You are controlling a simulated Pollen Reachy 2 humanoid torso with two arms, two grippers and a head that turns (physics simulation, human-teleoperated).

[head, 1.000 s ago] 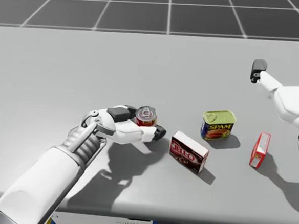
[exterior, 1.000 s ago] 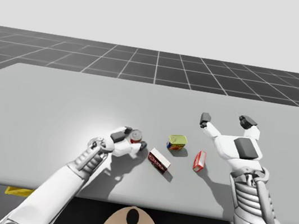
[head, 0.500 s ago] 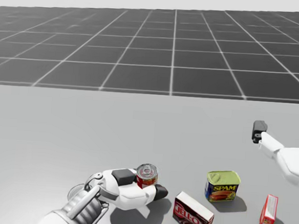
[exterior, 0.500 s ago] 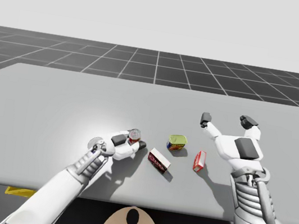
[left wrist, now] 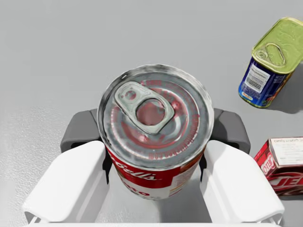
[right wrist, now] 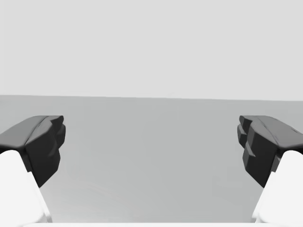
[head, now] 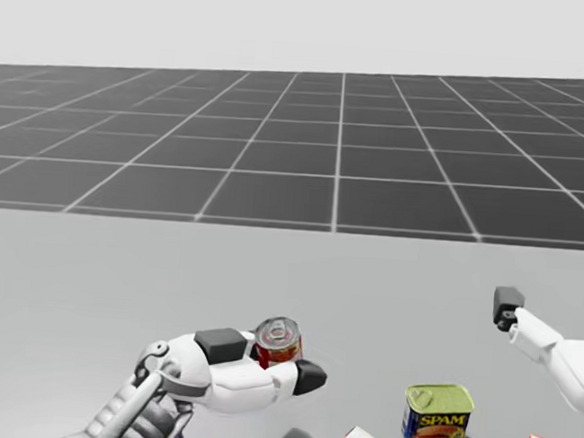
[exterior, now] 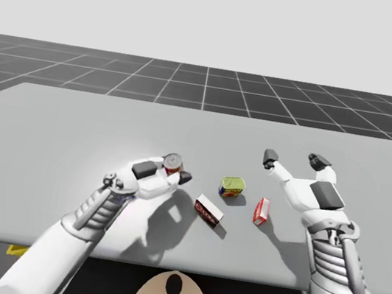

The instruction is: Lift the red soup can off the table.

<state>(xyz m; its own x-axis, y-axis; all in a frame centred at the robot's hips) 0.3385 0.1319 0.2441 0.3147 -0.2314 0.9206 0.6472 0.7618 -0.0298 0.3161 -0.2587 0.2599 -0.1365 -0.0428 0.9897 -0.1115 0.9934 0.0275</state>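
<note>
Red soup can stands upright between both pads of the left gripper, clamped from two sides and held clear of the table, to the left of the green-lidded blue can. Right gripper hovers with jaws spread wide, holding nothing.

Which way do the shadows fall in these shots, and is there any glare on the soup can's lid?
High view: shadows fall toward the near right, with the shadow of my left arm lying on the table beside the dark red box. Left wrist view: the lid of the red soup can has a soft sheen, no harsh glare; the blue can throws its shadow away from the soup can.
</note>
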